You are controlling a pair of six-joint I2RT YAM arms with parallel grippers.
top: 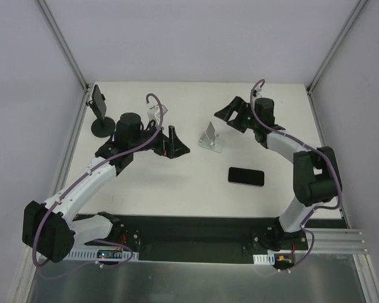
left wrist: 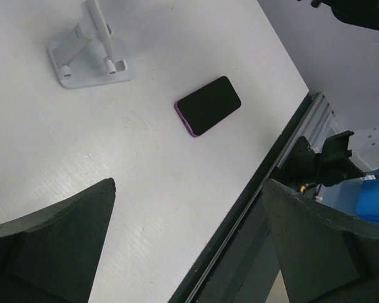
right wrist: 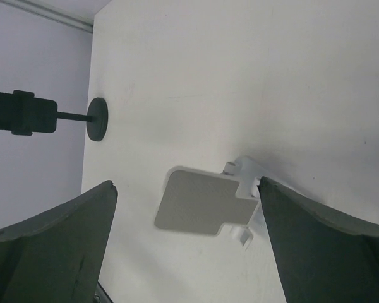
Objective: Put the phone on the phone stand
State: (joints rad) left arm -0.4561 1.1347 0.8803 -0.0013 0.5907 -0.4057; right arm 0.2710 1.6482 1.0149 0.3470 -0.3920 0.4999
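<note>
A black phone (top: 246, 176) with a purple edge lies flat on the white table, right of centre; it also shows in the left wrist view (left wrist: 208, 105). The white phone stand (top: 210, 137) stands near the table's middle, empty, and shows in the left wrist view (left wrist: 88, 47) and the right wrist view (right wrist: 205, 201). My left gripper (top: 174, 144) is open and empty, left of the stand. My right gripper (top: 230, 117) is open and empty, above and right of the stand.
A black round-based holder with a dark clamp (top: 102, 113) stands at the back left of the table; it shows in the right wrist view (right wrist: 96, 118). Grey walls enclose the table. A black rail (top: 189, 237) runs along the near edge.
</note>
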